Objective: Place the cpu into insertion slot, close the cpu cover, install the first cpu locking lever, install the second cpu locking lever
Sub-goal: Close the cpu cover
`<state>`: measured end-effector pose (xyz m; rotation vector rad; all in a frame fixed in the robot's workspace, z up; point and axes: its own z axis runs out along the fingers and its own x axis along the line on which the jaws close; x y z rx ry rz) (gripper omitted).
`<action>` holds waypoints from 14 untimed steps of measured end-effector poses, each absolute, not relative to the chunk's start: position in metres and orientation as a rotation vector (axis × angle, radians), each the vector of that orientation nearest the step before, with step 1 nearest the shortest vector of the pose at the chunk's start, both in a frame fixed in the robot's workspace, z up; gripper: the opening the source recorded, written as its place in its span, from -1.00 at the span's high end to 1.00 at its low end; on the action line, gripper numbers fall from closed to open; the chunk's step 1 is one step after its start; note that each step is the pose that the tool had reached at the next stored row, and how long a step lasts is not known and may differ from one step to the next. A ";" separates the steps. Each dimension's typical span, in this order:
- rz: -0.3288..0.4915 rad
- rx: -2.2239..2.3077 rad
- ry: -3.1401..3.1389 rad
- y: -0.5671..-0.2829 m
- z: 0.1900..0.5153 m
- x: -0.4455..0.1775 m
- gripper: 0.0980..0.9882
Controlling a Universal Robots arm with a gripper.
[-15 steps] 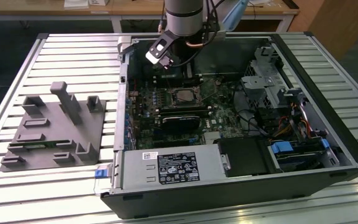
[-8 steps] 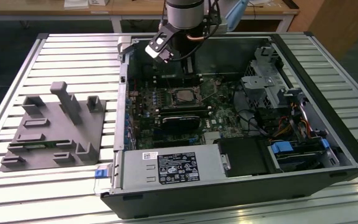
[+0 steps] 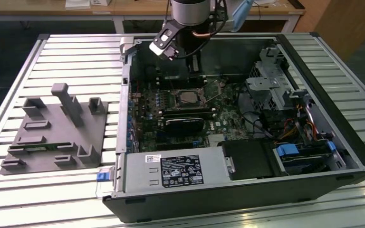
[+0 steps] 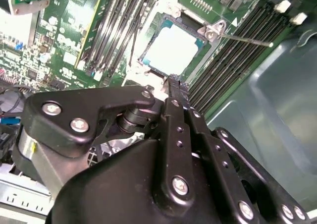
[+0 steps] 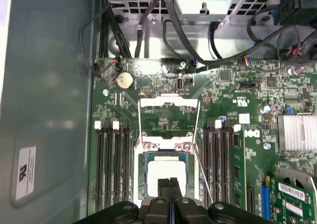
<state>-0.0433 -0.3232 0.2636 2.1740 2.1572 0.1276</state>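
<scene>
Slatted metal surface (image 3: 74, 52) carries an open computer case (image 3: 334, 95), inside which the pincer (image 5: 169, 182), its fingers (image 5: 164, 188) pressed together, hangs just above the pale cpu (image 5: 166, 169) lying in the insertion slot (image 5: 140, 179), while the cpu cover (image 5: 168, 102) stands flipped open from one edge of that slot.
</scene>
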 end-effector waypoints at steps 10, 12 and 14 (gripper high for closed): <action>0.106 2.185 2.168 -0.323 0.264 -0.012 0.98; 0.100 2.188 2.171 -0.323 0.264 -0.006 0.98; 0.093 2.191 2.174 -0.323 0.264 0.001 0.98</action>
